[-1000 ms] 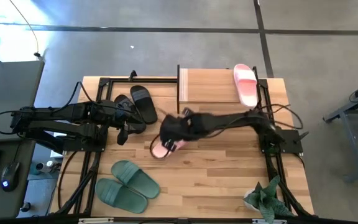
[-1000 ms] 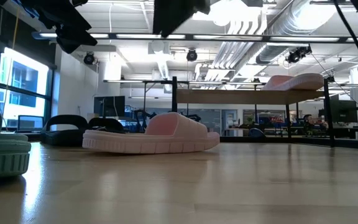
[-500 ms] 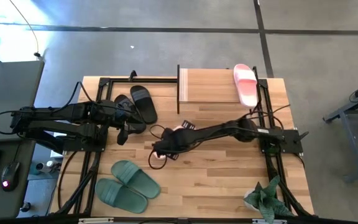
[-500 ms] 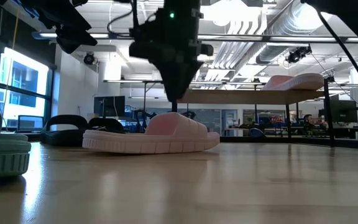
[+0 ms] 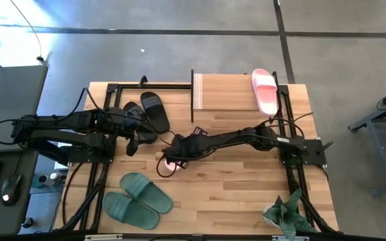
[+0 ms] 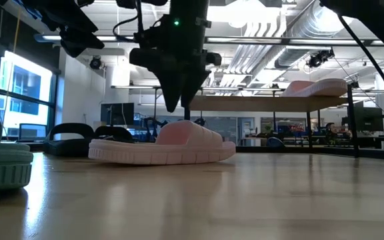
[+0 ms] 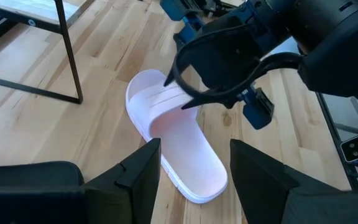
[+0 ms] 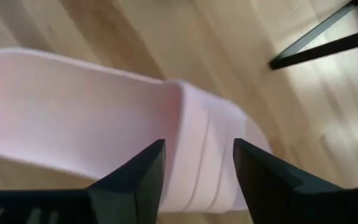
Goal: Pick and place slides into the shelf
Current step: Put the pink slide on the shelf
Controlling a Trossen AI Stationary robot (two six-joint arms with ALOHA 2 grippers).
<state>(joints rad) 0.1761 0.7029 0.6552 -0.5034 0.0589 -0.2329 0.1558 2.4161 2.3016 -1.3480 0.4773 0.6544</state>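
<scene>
One pink slide (image 5: 265, 92) atop the shelf (image 5: 223, 92); right gripper (image 5: 173, 158) jaws spread over the other pink slide (image 7: 178, 142).

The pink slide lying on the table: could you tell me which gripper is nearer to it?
The right. The right gripper hangs open just above the pink slide, over its strap. The left gripper waits off to the side, by the black slides.

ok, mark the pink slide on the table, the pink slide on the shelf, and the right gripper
pink slide on the table (image 7: 185, 152), left wrist view, footbed.
pink slide on the shelf (image 5: 265, 90), high view, strap.
right gripper (image 8: 197, 168), right wrist view, between the open jaws' tips.
</scene>
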